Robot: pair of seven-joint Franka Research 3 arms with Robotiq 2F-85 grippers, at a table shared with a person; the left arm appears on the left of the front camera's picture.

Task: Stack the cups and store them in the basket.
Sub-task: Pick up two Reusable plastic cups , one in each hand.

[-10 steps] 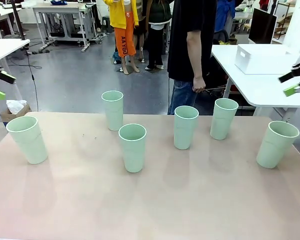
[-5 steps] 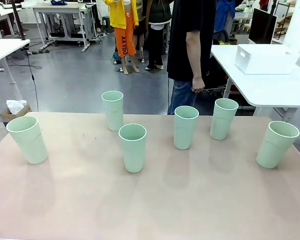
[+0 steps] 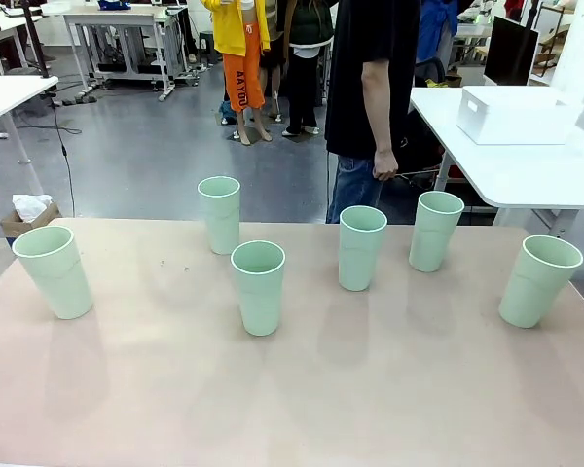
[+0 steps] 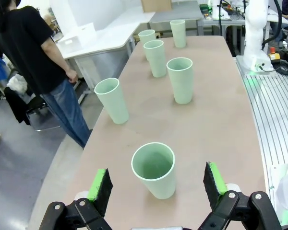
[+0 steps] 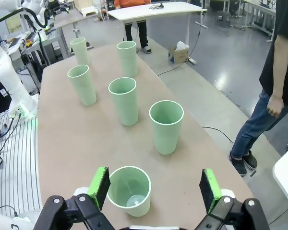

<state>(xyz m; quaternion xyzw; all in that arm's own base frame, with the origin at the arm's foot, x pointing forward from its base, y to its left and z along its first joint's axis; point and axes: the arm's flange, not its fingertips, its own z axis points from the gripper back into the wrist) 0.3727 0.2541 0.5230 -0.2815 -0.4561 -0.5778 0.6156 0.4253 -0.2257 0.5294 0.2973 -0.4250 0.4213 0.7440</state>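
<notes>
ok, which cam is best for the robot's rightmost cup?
Right wrist view: the rightmost cup sits close under the open right pincer, inside visible. Front view shows that cup side-on; left wrist view shows it small, farthest in the row.

Six cups point(image 3: 258, 287) stand apart on the table point(image 3: 370, 399); basket point(image 3: 516, 117) on side table point(image 3: 506, 180), behind right

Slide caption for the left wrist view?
Open left gripper frames the nearest cup; five more cups stand upright along the table beside a person.
</notes>
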